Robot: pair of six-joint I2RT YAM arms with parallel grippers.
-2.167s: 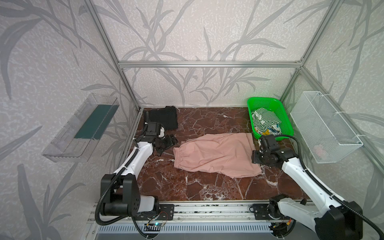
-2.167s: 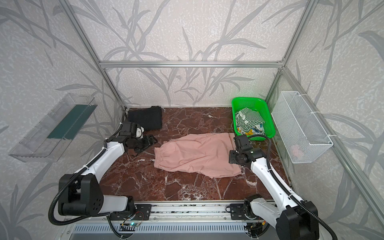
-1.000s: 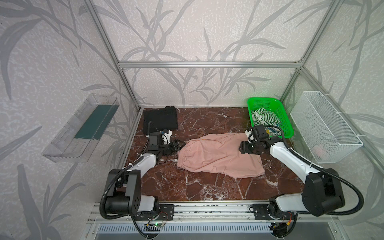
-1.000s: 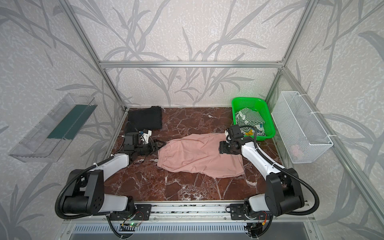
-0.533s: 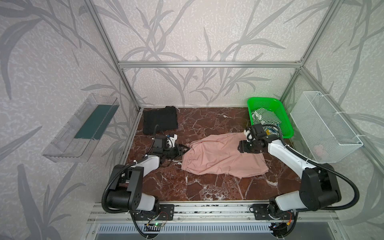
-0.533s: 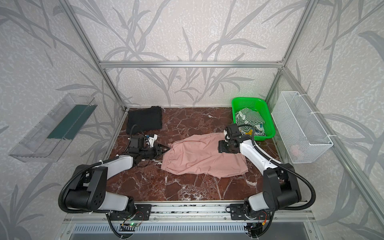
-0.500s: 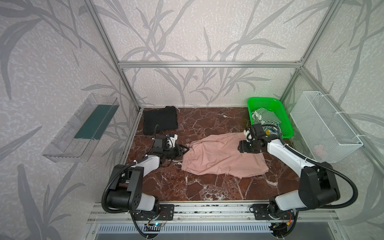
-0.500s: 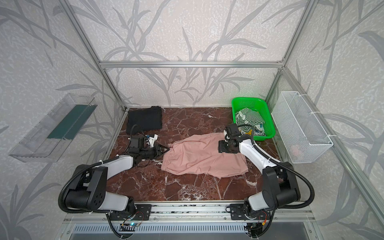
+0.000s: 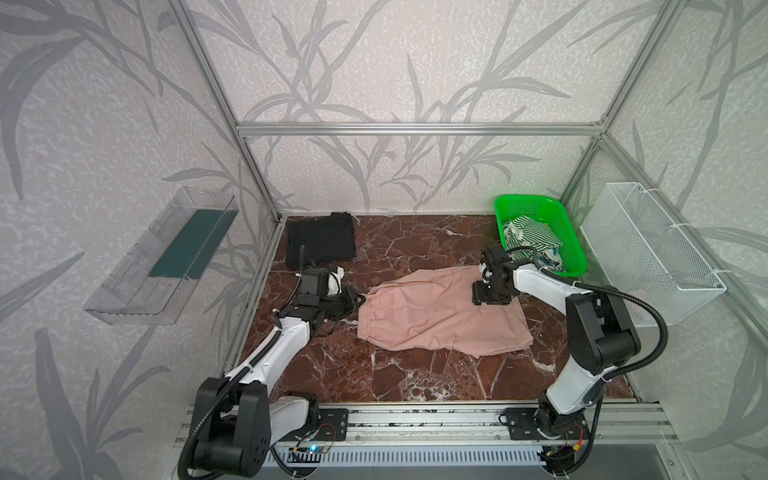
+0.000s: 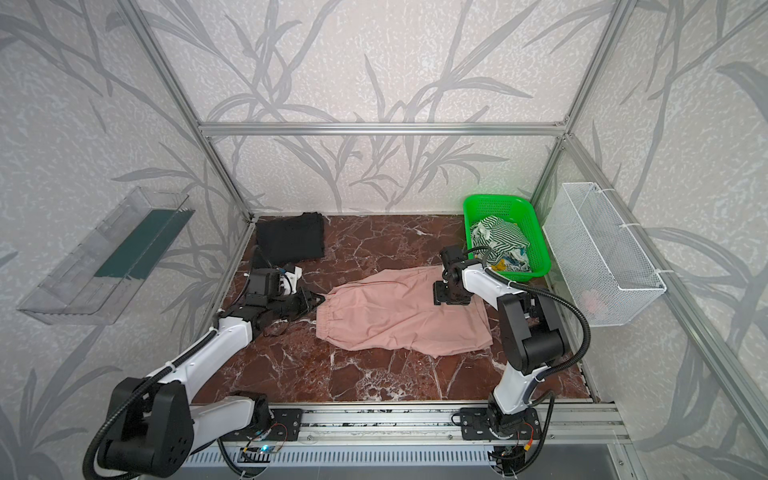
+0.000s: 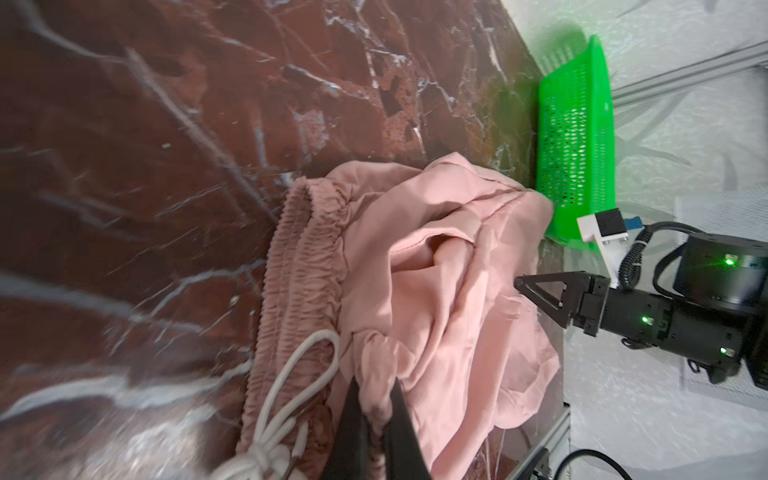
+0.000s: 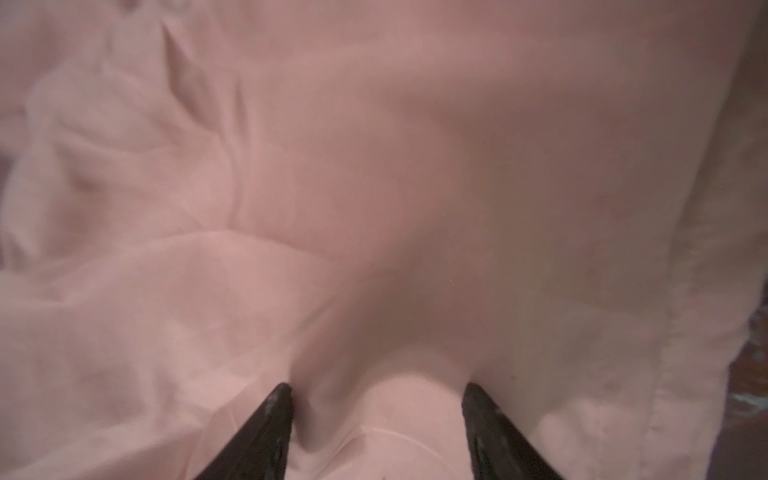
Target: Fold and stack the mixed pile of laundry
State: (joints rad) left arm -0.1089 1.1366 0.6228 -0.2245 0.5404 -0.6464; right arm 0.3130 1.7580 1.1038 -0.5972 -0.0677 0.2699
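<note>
While the dusty-pink drawstring shorts (image 9: 436,316) lie spread mid-table, the left gripper (image 11: 374,384) pinches their gathered waistband edge. The right gripper (image 12: 376,395), jaws apart, presses its tips into the cloth near the side facing the green basket (image 9: 536,204). Bare marble table (image 9: 415,374) lies free along the front, and behind the shorts up to the folded black T-shirt (image 9: 320,241) in the back left corner.

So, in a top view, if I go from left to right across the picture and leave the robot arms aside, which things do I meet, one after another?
You meet the clear wall shelf → folded black shirt → pink shorts → green basket → white wire basket.
</note>
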